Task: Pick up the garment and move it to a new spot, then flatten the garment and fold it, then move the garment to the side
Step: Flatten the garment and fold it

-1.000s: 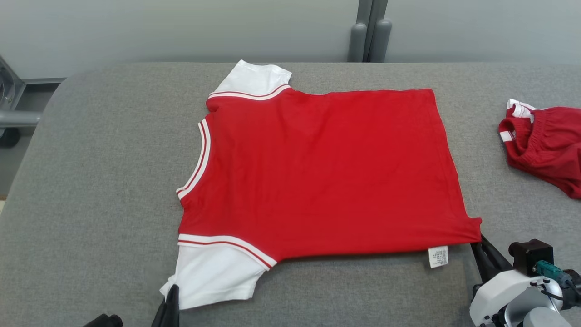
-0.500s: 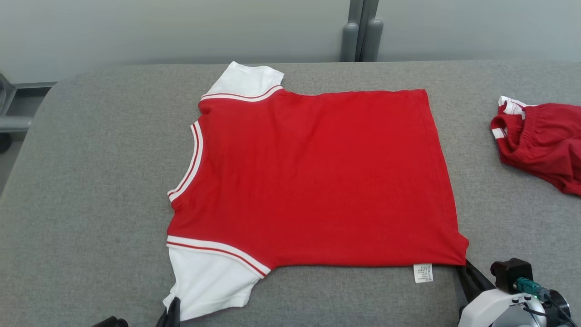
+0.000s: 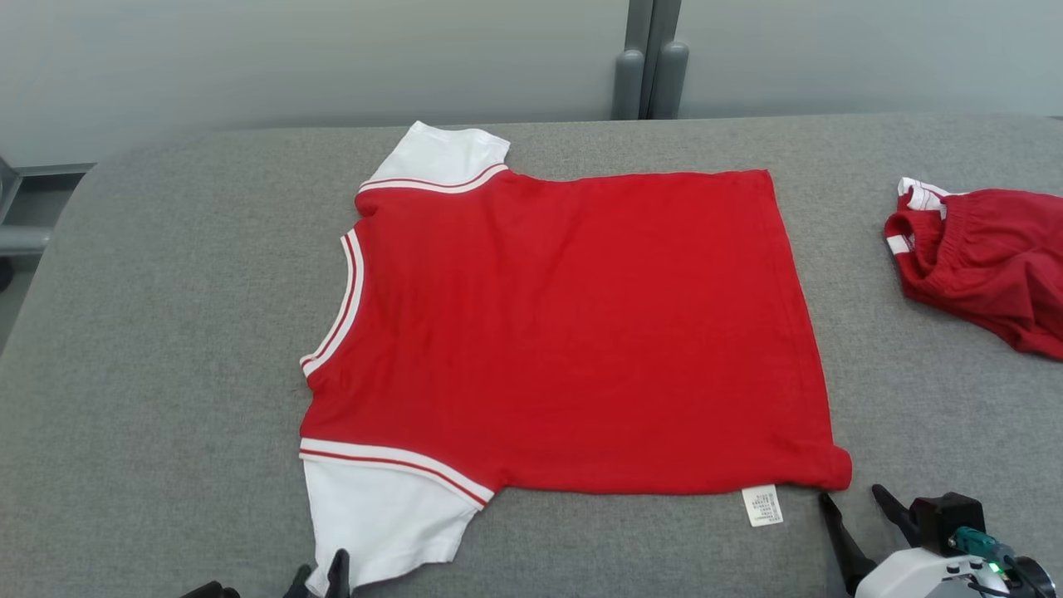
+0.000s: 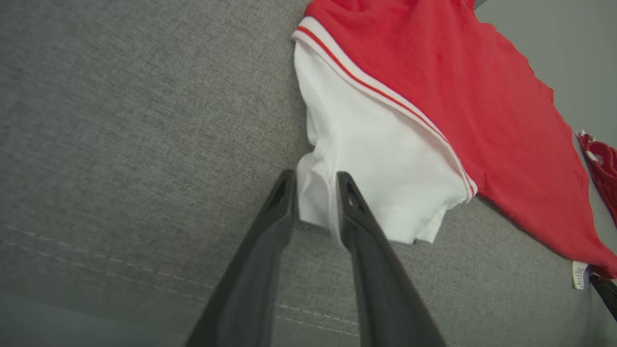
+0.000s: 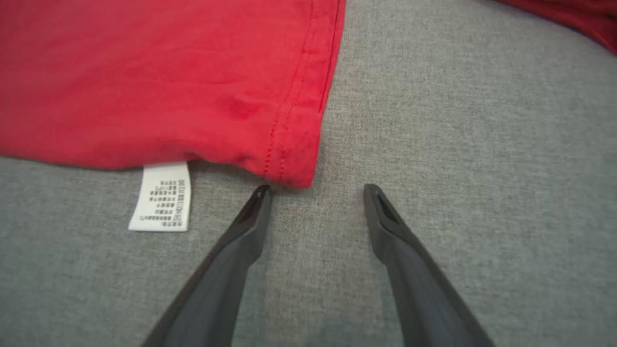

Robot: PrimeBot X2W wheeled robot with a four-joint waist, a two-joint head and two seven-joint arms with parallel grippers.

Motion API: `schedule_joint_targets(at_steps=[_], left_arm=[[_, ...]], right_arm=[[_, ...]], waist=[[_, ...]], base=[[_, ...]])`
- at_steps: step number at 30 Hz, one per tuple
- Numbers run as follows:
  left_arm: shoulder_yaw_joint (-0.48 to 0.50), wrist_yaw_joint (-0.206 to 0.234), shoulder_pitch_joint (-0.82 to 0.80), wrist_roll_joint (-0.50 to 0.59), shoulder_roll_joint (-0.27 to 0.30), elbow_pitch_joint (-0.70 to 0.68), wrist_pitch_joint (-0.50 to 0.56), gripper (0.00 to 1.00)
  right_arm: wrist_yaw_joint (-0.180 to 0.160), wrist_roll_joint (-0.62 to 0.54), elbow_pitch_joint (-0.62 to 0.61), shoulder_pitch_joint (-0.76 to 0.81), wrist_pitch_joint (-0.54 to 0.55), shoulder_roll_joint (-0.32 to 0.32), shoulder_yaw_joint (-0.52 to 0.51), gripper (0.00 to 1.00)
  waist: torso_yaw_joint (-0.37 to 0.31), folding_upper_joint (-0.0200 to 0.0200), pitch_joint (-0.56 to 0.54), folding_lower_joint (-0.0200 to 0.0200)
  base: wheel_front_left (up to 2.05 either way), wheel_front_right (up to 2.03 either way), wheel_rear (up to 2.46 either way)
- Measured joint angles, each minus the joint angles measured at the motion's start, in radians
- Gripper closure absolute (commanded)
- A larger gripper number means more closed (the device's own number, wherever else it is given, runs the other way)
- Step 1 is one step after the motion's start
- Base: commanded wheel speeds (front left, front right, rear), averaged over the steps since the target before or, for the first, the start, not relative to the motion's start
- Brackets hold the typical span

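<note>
The garment [image 3: 573,332] is a red T-shirt with white sleeves, lying flat on the grey table [image 3: 166,332], collar to the left and hem to the right. My left gripper [image 3: 320,580] sits at the near sleeve's [image 3: 382,515] outer corner. In the left wrist view its fingers [image 4: 315,176] stand slightly apart, with the white sleeve's [image 4: 376,159] corner lying loosely between them. My right gripper [image 3: 849,496] is open, its fingertips just short of the near hem corner [image 5: 294,164] and not touching it. A white care label [image 5: 161,195] pokes out beside that corner.
A crumpled pair of red shorts [image 3: 988,257] with white trim lies at the table's right side. The table's rounded left edge drops off near a metal frame [image 3: 21,237]. Grey posts [image 3: 648,79] stand against the wall behind.
Both grippers were shut on the shirt and have parted their fingers; the right has let go of the hem corner and drawn back. The head camera has shifted.
</note>
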Motion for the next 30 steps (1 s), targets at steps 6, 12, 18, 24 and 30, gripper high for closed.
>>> schedule_joint_targets(at_steps=[6,12,18,24,30], left_arm=[[0.004,0.003,0.005,0.000,0.021,0.004,0.021,0.00],[0.018,0.008,0.027,0.001,0.042,-0.005,0.031,0.00],[0.062,0.011,0.028,0.043,0.093,-0.038,0.002,0.00],[0.060,0.013,0.015,0.104,0.100,-0.108,-0.045,0.00],[0.019,0.018,-0.053,0.165,0.080,-0.156,-0.079,0.00]], right_arm=[[-0.010,0.002,0.000,0.027,-0.005,-0.026,-0.014,0.00],[-0.017,0.001,-0.008,0.051,-0.007,-0.050,-0.024,0.00],[-0.025,-0.003,-0.053,0.062,-0.008,-0.059,-0.031,0.00],[-0.035,-0.008,-0.127,0.027,-0.017,-0.077,-0.053,0.00],[-0.036,-0.037,-0.190,-0.040,-0.018,-0.083,-0.054,0.00]], waist=[[-0.006,0.0000,-0.004,0.0000],[-0.017,0.0000,-0.006,0.0000],[-0.036,0.0000,-0.008,0.0000],[-0.052,0.0000,-0.022,0.0000],[-0.058,0.0000,-0.047,0.0000]], base=[[0.00,0.00,0.00],[0.00,0.00,0.00],[0.00,0.00,0.00],[0.00,0.00,0.00],[0.00,0.00,0.00]])
